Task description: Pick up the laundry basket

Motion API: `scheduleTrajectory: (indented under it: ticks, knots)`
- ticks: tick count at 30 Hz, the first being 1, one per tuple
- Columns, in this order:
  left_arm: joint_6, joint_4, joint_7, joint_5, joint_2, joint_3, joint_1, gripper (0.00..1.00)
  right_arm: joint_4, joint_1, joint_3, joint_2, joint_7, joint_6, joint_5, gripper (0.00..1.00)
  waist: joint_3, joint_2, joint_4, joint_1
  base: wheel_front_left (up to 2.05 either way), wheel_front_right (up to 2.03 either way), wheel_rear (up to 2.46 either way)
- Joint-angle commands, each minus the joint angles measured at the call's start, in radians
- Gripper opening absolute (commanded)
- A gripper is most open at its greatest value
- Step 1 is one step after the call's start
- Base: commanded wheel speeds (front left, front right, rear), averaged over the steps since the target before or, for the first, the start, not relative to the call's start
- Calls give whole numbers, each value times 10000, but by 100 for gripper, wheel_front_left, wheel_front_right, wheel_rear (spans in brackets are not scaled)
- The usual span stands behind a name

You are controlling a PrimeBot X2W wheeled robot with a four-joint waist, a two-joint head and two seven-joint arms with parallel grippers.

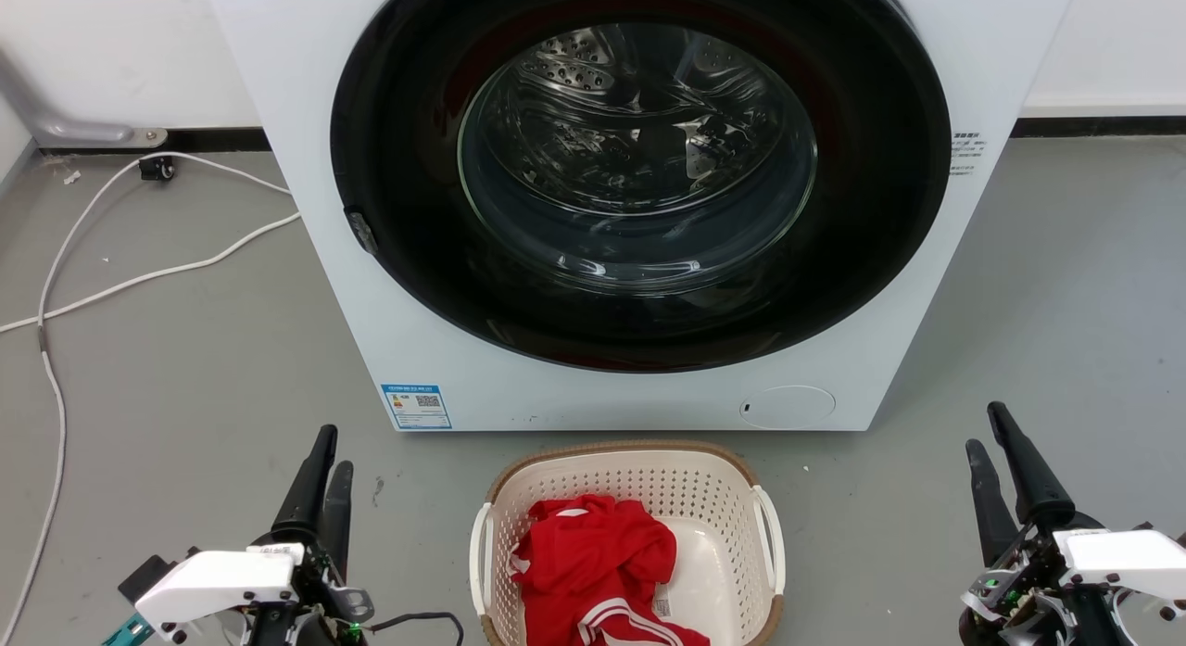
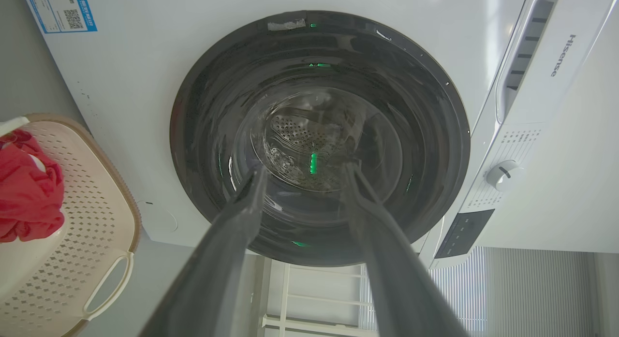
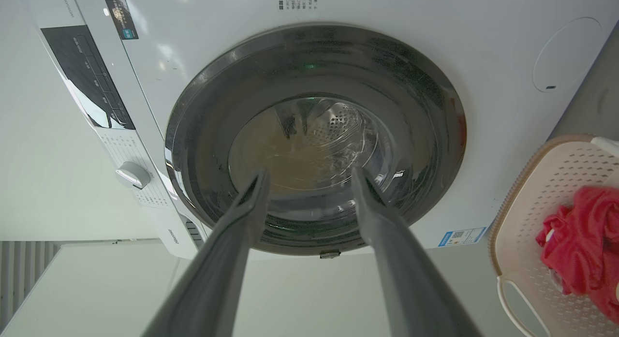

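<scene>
- Well off to the left, a white cable (image 1: 139,277) trails over the floor (image 1: 185,377). It lies clear of the basket, yet a wide swing of the left arm, or the robot rolling that way, could snag it.
- Next, the left hand (image 1: 334,448) hangs low with its fingers spread and nothing between them, apart from the laundry basket (image 1: 630,449). The near white handle (image 1: 480,558) is a thin loop, so fingers arriving slightly off could slide past it or shove the light basket sideways.
- Centre: the basket sits on the floor just in front of the washer (image 1: 371,349), holding a red garment (image 1: 593,558) bunched toward its left side. That uneven load may tip the basket on lifting, and cloth lying near that edge might get pinched along with the handle.
- The washer front stands close behind, so a lift that swings forward could knock the rim against it.
- Right: the right hand (image 1: 984,426) is likewise spread and empty, and looks farther from its handle (image 1: 769,535) than the left is from its own. If the two close or rise out of step, the basket would tilt and could spill.
</scene>
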Motion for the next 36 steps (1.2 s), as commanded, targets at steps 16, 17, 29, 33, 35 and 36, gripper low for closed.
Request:
scheduleTrajectory:
  ticks: [16, 17, 29, 33, 35, 36]
  knots:
    - [-13, -200, -814, 1137, 33, -752, -779, 100, -284, -348, 288, -250, -829, 2, -1248, 100, 22, 0, 19, 0, 0, 0, 0]
    - [-14, -218, -857, 1401, 32, -754, -802, 100, -295, -368, 285, -274, -875, 2, -1494, 100, 24, 0, 19, 0, 0, 0, 0]
    - [191, -547, -1329, 4773, 24, -1092, -1069, 100, -828, -377, 322, -226, -1356, 2, -5676, 100, 47, 0, 28, 0, 0, 0, 0]
    - [337, -565, -1475, 5734, 21, -1321, -1149, 100, -882, -374, 369, -200, -1501, 2, -6739, 100, 53, 0, 36, 0, 0, 0, 0]
    - [422, -549, -1547, 6150, 20, -1431, -1190, 100, -906, -375, 403, -194, -1574, 3, -7238, 100, 56, 0, 41, 0, 0, 0, 0]
    - [466, -550, -1580, 6363, 19, -1481, -1221, 100, -922, -375, 421, -189, -1605, 3, -7477, 100, 57, 0, 44, 0, 0, 0, 0]
